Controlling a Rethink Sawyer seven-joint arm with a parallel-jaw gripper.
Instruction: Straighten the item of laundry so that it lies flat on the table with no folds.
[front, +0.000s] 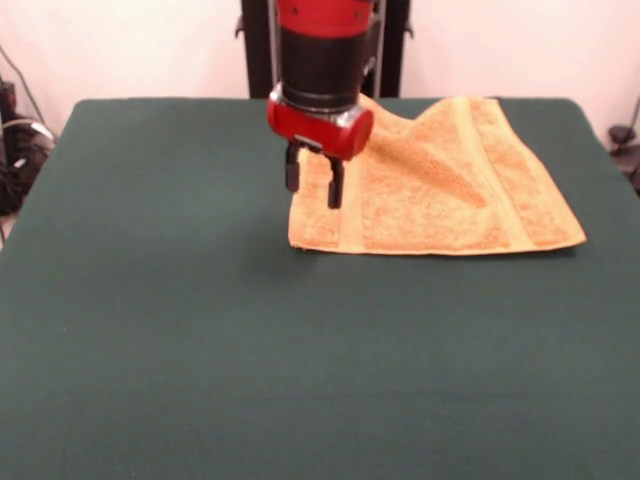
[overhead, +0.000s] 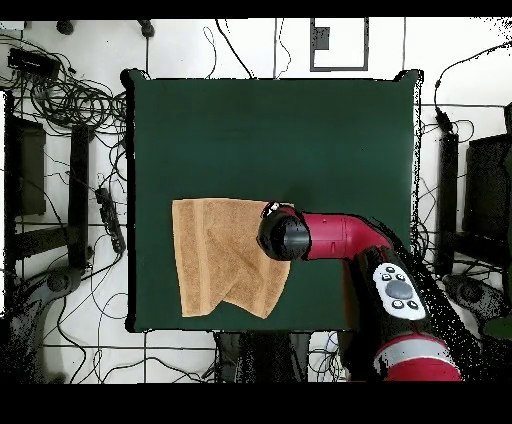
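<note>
While the green table (front: 200, 350) takes up nearly the whole front view, the orange-tan washcloth (front: 450, 190) lies toward its far side, near the edge where the robot stands. In the overhead view the table (overhead: 270, 130) is mostly bare, and the cloth (overhead: 215, 250) lies in the half nearer the robot's base, closer to the picture's left edge.

Arm (overhead: 345, 237): red and black, comes in from the bottom right in the overhead view, wrist ends over the cloth's right edge.

Cloth is not flat. The near part lies spread, with a straight hem along the front and pale woven bands (front: 505, 190) running front to back. The far part is raised and creased, with a diagonal fold running across the middle. From above the outline is uneven: upper edge straight, lower edge notched and pulled in.

Gripper (front: 314, 185): points straight down over the cloth's near-left corner area as seen from the front. Two dark fingers (front: 335, 185) show with a wide gap between them, nothing held. Tips are still several centimetres above the cloth, not touching it.
</note>
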